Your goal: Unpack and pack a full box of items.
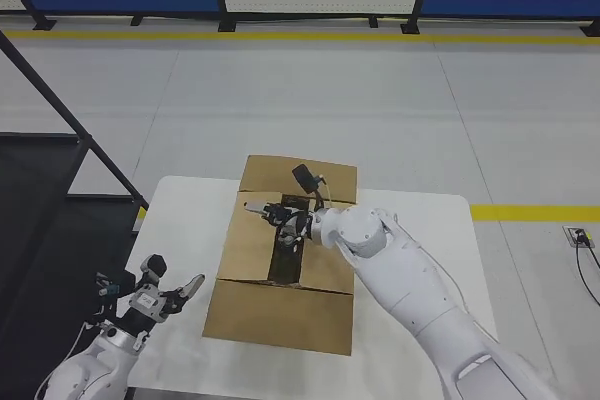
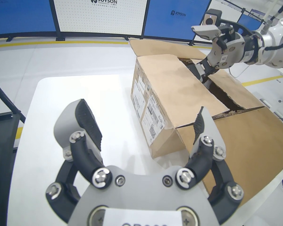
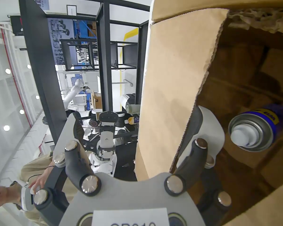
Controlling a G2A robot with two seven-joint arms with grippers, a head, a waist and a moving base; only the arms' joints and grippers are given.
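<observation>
My left gripper [image 1: 176, 280] is hovering wide open and empty over the bench's [image 1: 175, 210] near-left corner, just beside the box [image 1: 280, 310]. The box is sitting mid-bench, its end flaps spread and its side flaps folded in. My right gripper [image 3: 139, 121] is hanging open over the gap, holding nothing and straddling a flap [image 3: 174, 71], one finger outside and one inside. A can [image 3: 252, 130] is sitting inside the box, near the inner finger.

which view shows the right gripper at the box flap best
Left wrist view: the right gripper shows whole, open, one finger above the box flap, one in the gap. Right wrist view has the flap between its fingers; top view shows it small.
</observation>
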